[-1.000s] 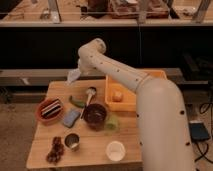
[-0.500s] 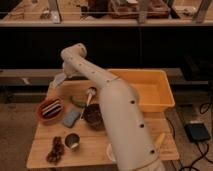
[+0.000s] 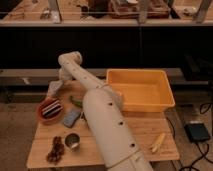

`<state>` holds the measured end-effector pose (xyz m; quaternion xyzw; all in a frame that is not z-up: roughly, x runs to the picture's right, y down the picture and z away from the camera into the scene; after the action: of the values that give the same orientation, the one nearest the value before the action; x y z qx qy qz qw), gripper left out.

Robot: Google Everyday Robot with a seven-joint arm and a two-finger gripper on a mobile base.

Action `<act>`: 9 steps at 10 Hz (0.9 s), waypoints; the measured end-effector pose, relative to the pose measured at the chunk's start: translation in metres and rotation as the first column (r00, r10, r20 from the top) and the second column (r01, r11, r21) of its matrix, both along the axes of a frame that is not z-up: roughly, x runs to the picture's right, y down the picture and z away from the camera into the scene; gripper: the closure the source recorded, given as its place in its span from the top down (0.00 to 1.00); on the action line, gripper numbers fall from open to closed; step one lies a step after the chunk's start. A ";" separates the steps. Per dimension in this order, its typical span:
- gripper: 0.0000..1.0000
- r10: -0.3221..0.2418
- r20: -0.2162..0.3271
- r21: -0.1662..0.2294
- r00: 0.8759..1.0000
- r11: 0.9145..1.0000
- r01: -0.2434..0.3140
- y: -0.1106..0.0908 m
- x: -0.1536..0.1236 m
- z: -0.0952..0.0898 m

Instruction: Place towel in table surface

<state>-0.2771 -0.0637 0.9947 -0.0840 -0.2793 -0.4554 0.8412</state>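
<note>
A light plank table surface [image 3: 145, 131] stands in a dim workshop, with dark shelving and a railing running behind it. Nearest the front edge, close to the left corner, lie a dark knobbly cluster [image 3: 55, 150] and a small metal cup [image 3: 73, 141]; a pale yellow strip [image 3: 158, 142] rests toward the front right. The arm's thick white body rises from the front middle and hides much of the centre. Further back on the left sit a brown bowl [image 3: 50, 109] holding something striped, a flat blue pad [image 3: 72, 118] just beside it, and a green item [image 3: 76, 102] partly behind the arm. An orange-yellow bin [image 3: 141, 89] fills the back right.

At the back left corner the gripper [image 3: 56, 86] reaches down, and the towel [image 3: 54, 88] hangs pale from it, right at the edge. The fingers still pinch the cloth.

To do this step well, the cloth probably needs to come inboard from that corner before letting go, or it could slide off. Lowering until the folds rest on the planks, clear of the bowl, then releasing, seems safest.
</note>
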 end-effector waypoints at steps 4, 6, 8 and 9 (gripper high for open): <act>0.50 -0.035 0.021 -0.038 0.999 0.999 0.036 0.015 0.009 -0.003; 0.72 -0.046 0.024 -0.051 0.999 0.998 0.047 0.021 0.011 -0.003; 0.80 -0.050 0.021 -0.056 0.999 0.997 0.051 0.023 0.014 -0.003; 0.80 -0.051 0.019 -0.059 0.999 0.997 0.052 0.023 0.016 -0.004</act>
<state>-0.2616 -0.0405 0.9912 -0.1122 -0.2978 -0.4690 0.8238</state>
